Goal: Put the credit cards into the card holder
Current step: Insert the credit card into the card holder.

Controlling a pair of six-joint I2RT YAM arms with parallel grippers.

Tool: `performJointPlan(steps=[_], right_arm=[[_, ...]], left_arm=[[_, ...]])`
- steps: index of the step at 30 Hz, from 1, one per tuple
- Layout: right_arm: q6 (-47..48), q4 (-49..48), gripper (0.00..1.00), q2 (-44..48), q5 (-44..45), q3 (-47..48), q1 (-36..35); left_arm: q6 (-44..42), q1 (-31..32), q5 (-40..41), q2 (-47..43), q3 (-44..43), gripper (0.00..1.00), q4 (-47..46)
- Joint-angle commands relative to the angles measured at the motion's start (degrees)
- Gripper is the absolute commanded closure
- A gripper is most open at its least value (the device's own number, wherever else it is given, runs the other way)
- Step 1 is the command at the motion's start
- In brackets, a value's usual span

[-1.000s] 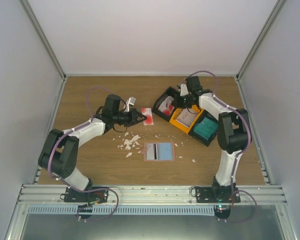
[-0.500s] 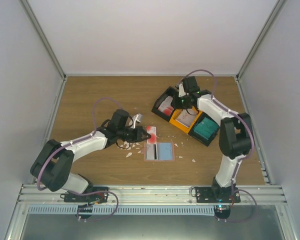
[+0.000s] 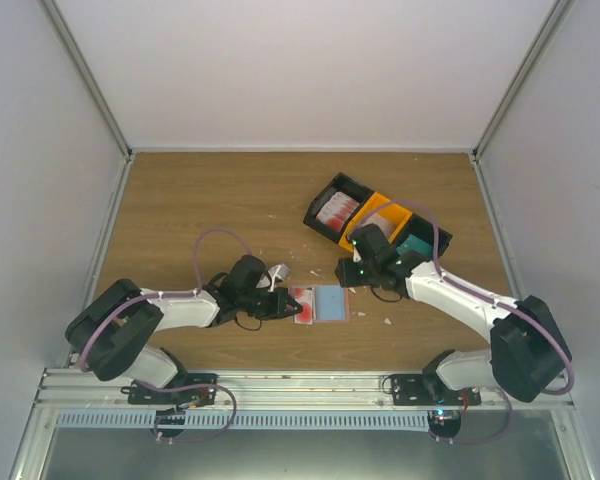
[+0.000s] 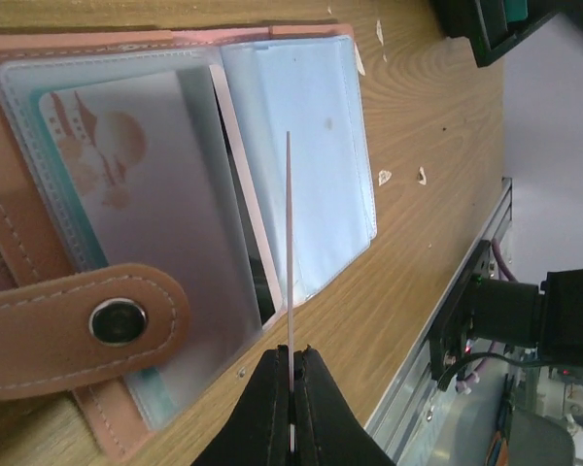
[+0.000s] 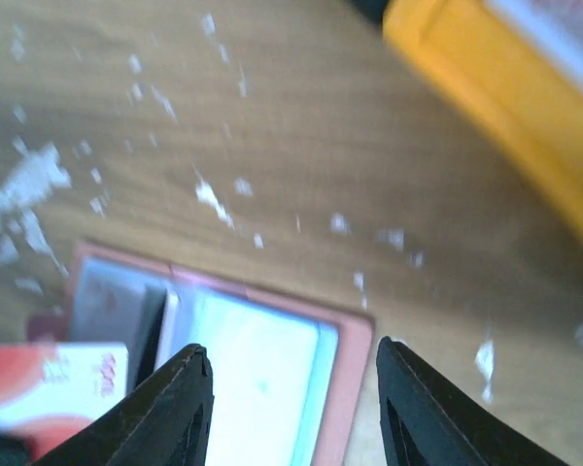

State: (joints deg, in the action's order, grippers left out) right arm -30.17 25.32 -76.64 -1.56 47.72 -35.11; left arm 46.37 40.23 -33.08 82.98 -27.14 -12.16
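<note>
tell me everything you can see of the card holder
The card holder lies open, flat on the wooden table near the front middle. Stitched salmon-brown leather-like cover, snap strap, clear sleeves over a pale blue inside; one sleeve holds a printed card. The left gripper holds a red-and-white card over it.

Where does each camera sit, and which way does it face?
Top external: above and behind, looking down at the table; left arm and right arm show.
Left wrist: looks along left fingers pinching a card over the card holder.
Right wrist: looks down between open right fingers at the card holder.
All share the card holder.
</note>
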Motion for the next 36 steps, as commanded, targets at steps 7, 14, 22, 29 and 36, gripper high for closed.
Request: performJointPlan(steps=[7,14,22,29,36], right_arm=[[-11.4,-0.3,0.52,-0.3,1.7,-6.5,-6.7],[-11.2,1.8,0.54,-4.0,0.6,-6.1,-7.7],[-10.6,3.9,0.63,-7.0,1.3,-6.3,-7.9],[-10.2,5.1,0.69,-9.6,3.1,-6.1,-8.1],[-10.2,4.7,0.73,-11.3,3.0,-6.4,-8.5]], left_arm=[[7.6,0.6,-0.5,6.8,1.1,1.00,-17.8],[7.1,0.5,-0.8,9.8,-0.9,1.00,-16.6],[7.7,-0.5,-2.8,12.5,-2.4,1.00,-16.8],[10.2,-1.1,-1.6,12.8,-0.7,1.00,-15.9],[10.3,-1.3,-3.2,14.0,-1.1,1.00,-18.3]])
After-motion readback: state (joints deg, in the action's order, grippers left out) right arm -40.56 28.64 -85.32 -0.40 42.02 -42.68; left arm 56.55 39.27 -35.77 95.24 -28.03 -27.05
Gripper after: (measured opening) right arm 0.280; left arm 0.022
